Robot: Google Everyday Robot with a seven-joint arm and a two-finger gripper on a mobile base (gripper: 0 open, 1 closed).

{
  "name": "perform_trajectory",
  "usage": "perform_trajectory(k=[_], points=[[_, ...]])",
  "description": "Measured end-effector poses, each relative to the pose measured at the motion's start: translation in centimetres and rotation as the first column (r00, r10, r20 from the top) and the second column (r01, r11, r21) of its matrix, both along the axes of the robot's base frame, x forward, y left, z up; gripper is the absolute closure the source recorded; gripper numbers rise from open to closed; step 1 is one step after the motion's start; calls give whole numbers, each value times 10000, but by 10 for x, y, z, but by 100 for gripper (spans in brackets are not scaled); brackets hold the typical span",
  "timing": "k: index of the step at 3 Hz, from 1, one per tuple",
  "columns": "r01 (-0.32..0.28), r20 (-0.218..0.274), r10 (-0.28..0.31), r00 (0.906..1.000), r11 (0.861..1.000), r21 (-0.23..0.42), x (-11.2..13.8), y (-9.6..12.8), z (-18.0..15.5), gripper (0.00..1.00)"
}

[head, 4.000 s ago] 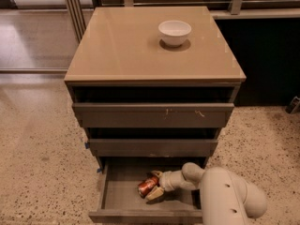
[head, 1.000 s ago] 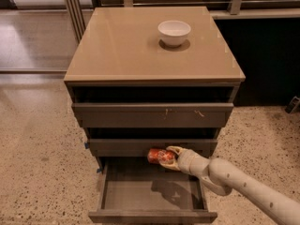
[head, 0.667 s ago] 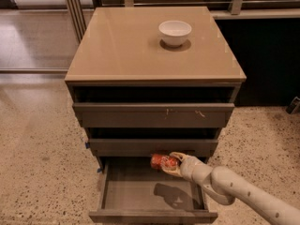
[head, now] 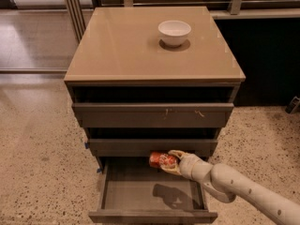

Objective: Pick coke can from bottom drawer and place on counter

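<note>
Camera view from above and in front: a grey-brown drawer cabinet is seen standing on a speckled terrazzo floor (head: 42,163). The cabinet is topped by a large, square, glossy tan-beige tabletop (head: 126,46), on which a small white round bowl (head: 174,32) is set upright toward the rear right. Below the tabletop, an upper drawer with a scratched front (head: 152,115) and a plain middle drawer (head: 150,146) are seen pulled out only slightly. The wide dark grey-brown bottom drawer (head: 136,191) is pulled well out, so that its flat grey floor is exposed.

A small red-orange metal soda can (head: 161,160) is held on its side above the rear of the bottom drawer, just below the middle drawer's front edge. It is gripped by the pale two-finger end effector (head: 171,161), whose fingers are closed on it from the right, one above and one below. The soda can is carried clear of the drawer floor, where a dark shadow (head: 171,196) is cast beneath it. The cream-coloured robot arm (head: 243,193) is extended in from the lower right corner.
</note>
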State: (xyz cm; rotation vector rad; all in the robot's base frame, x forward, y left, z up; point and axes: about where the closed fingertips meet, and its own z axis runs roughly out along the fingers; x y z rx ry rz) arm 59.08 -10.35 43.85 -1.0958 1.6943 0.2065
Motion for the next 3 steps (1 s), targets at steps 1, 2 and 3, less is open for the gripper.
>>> perform_trajectory(k=[1, 2, 3], points=[[-177, 299, 170, 9994, 9996, 236, -13, 5, 60, 100], [-68, 1024, 51, 9947, 9998, 163, -30, 2, 130, 100], [177, 1916, -171, 9813, 9998, -17, -44, -5, 194, 100]])
